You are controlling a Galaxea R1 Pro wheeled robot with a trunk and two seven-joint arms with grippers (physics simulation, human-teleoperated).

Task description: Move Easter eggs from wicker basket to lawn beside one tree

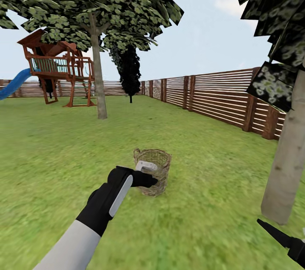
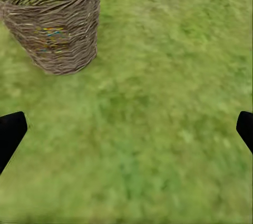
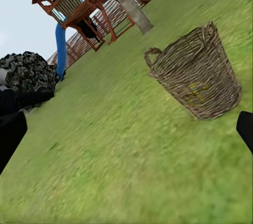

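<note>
Three eggs (image 2: 50, 37) lay deep in the basket (image 1: 153, 170) on the lawn (image 1: 63, 155); your left claw (image 1: 153, 182) hovered spread beside it. They looked smooth, roll-prone: grip across the middle.

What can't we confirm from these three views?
- Egg count: the wicker basket weave shows only yellow and blue glints in both wrist views; in the head view the left gripper covers part of its front.
- Right gripper: cut off by the head view's corner, though its fingers sit wide apart at the right wrist view's edges.
- Near tree: crown cut off by the frame edge.
</note>
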